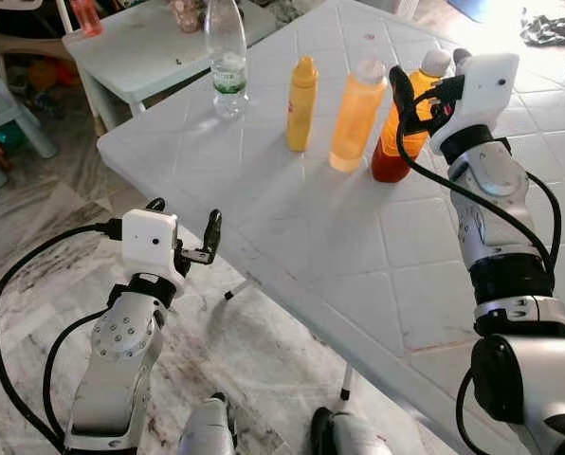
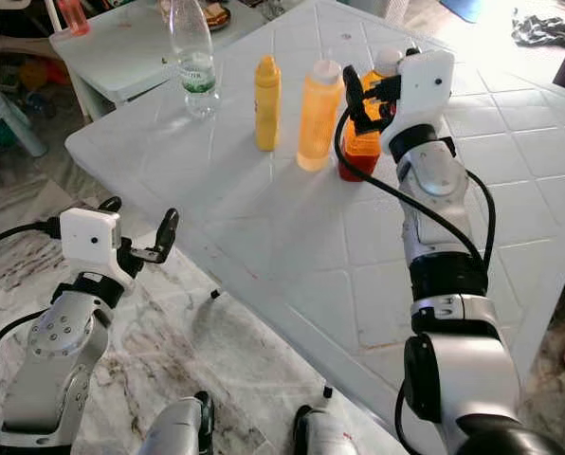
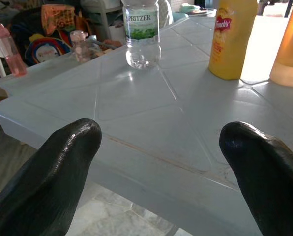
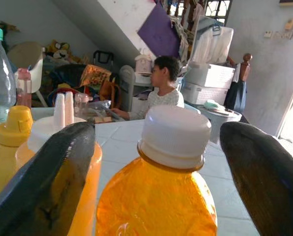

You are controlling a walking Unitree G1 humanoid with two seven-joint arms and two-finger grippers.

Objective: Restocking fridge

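Right gripper [image 1: 417, 100] reaches forward over the surface [image 1: 292, 237], jaws spread wide; left gripper [image 1: 183, 227] hovers off its near-left edge, jaws apart.

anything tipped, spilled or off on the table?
Nothing stands out. The water bottle, mustard, pale orange bottle and orange juice bottle all stand upright and capped on the table, no spills. The open right hand brackets the juice bottle.

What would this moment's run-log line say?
phase: reaching | right gripper: open, straddling orange bottle, not closed | left gripper: open, idle off table edge | other bottles upright
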